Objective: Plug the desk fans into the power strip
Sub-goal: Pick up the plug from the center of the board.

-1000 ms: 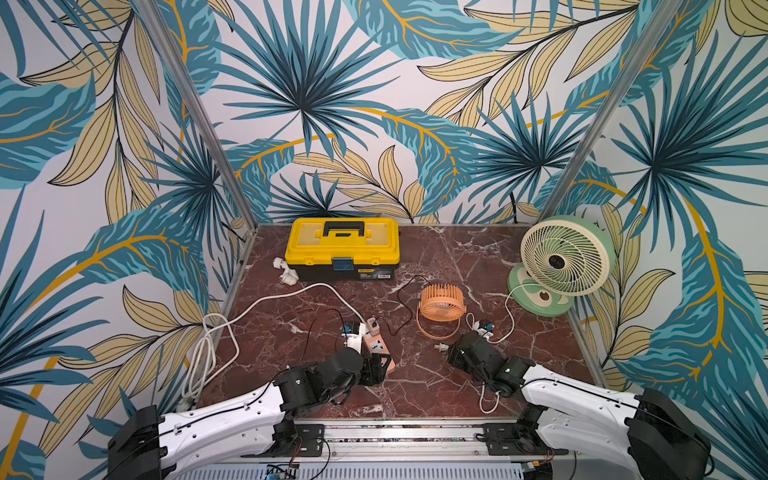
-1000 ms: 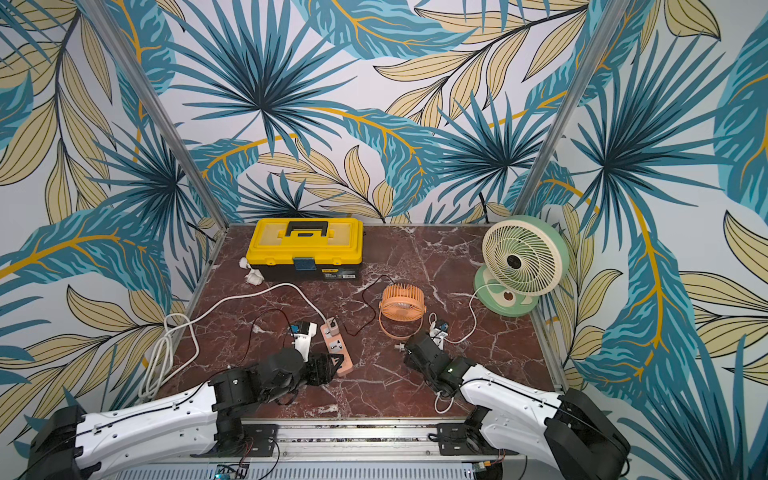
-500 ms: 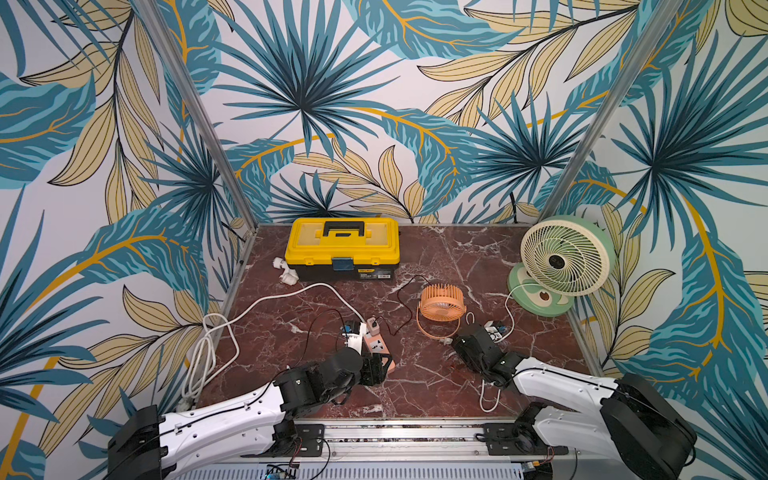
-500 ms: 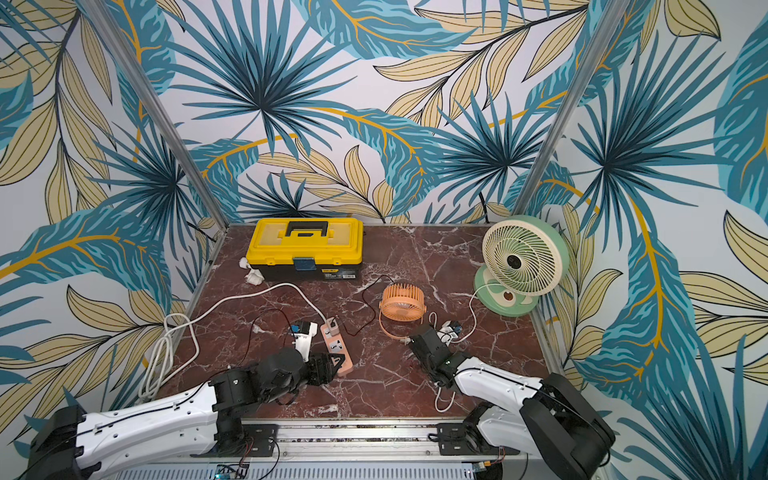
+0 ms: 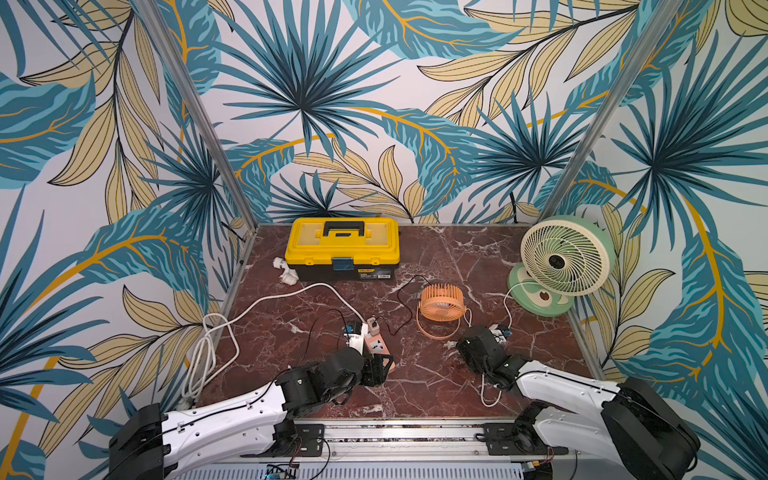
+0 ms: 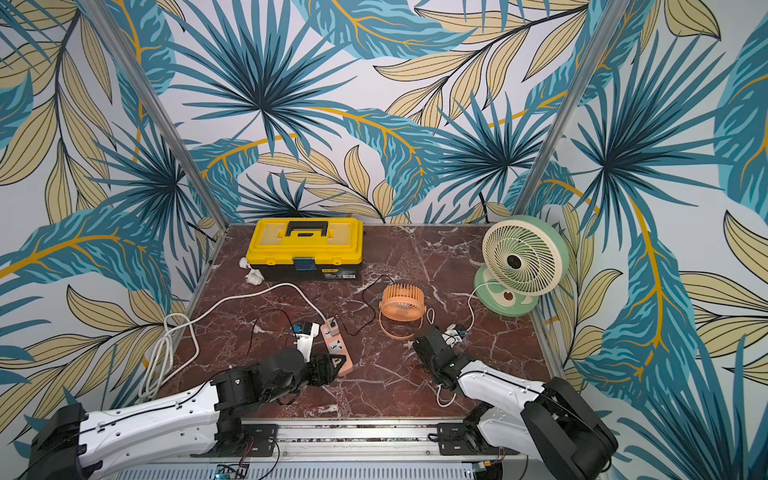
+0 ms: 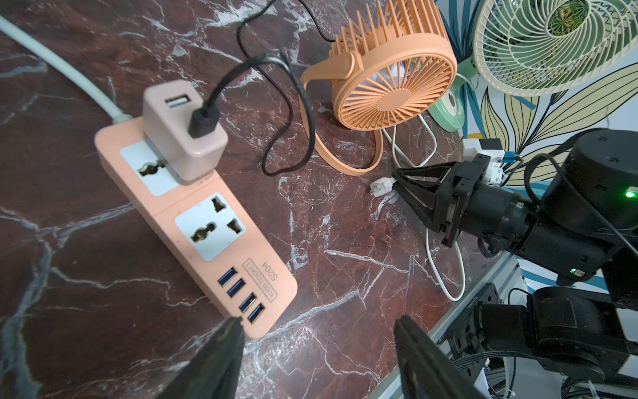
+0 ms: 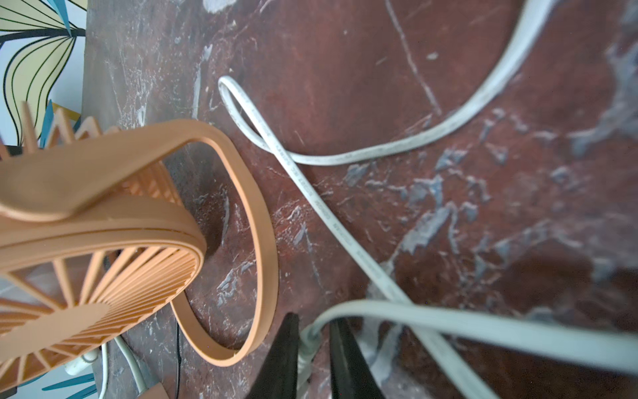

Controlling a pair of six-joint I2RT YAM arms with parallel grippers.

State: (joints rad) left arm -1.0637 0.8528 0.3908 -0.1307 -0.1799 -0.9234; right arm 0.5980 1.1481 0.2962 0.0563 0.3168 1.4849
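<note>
The green and cream desk fan (image 5: 565, 257) (image 6: 521, 257) stands at the back right, and its thin white cord (image 5: 508, 297) runs forward over the marble. My right gripper (image 5: 459, 345) (image 8: 316, 319) lies low on the table, shut on the neck of the cord's white plug (image 7: 379, 186) (image 8: 307, 349). The salmon-orange power strip (image 5: 376, 347) (image 7: 193, 214) lies left of centre, its middle socket (image 7: 210, 226) empty. My left gripper (image 5: 380, 368) (image 7: 319, 324) stands open at the strip's USB end, holding nothing.
A small orange fan (image 5: 441, 301) stands between strip and plug, with its black cable in a pink adapter (image 7: 183, 127) on the strip's far socket. A yellow toolbox (image 5: 343, 247) sits at the back. The strip's thick white cord (image 5: 203, 353) coils at the left edge.
My right gripper's jaws have closed on the white plug's neck, and that arm has shifted slightly. The left arm and the power strip have not moved.
</note>
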